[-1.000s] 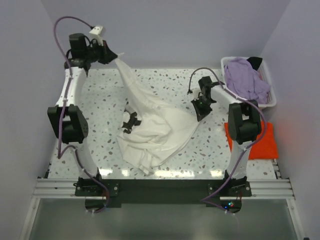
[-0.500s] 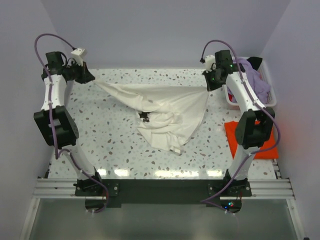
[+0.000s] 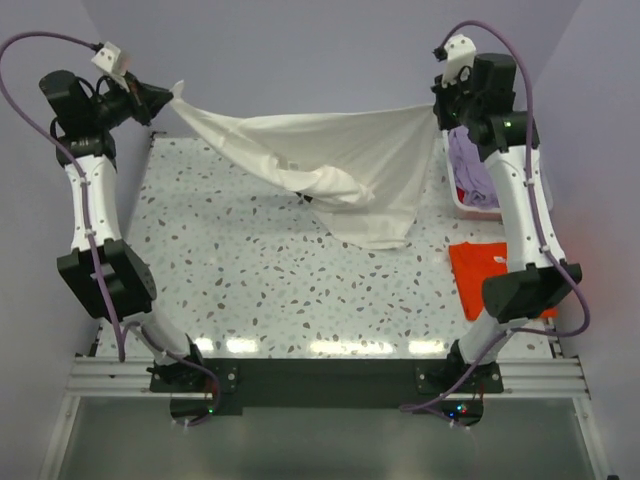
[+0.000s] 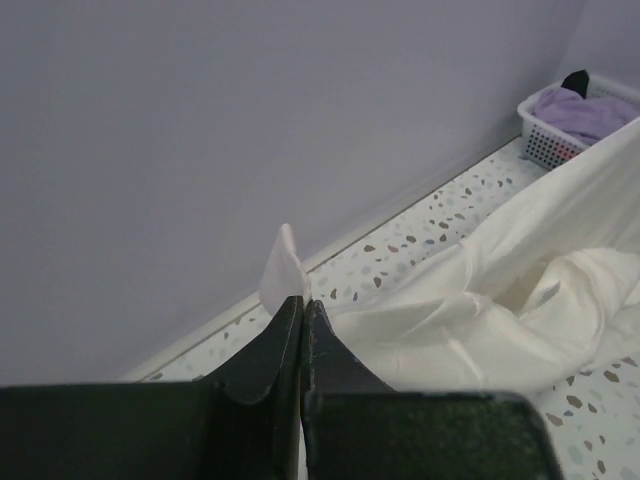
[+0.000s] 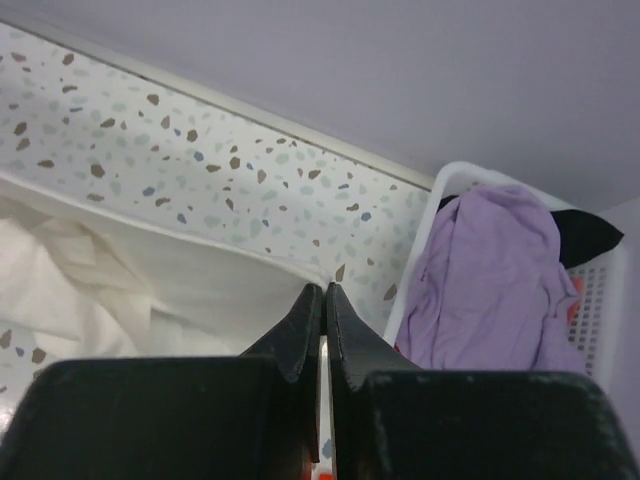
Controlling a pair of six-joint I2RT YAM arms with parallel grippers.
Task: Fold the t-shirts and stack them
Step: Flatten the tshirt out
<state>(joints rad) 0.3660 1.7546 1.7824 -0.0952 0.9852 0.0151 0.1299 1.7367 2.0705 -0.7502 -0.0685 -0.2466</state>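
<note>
Shirt corners sit pinched in your two grippers: left gripper point(image 3: 167, 100) and right gripper point(image 3: 438, 106) hold the cream-white shirt point(image 3: 335, 155) stretched between them over the table point(image 3: 230, 260). The lavender shirt point(image 5: 490, 270) lies in the basket point(image 5: 608, 292), with the orange-red shirt point(image 3: 485, 285) flat nearby.

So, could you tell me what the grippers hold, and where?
Both hold the cream-white t-shirt: the left gripper pinches one corner, the right gripper the opposite edge.

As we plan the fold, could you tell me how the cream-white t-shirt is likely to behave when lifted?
Probably floppy: the cream-white t-shirt sags and bunches between the left gripper and right gripper. Likely light, as two corner pinches carry it. It might slip: little cloth passes the jaws.
</note>
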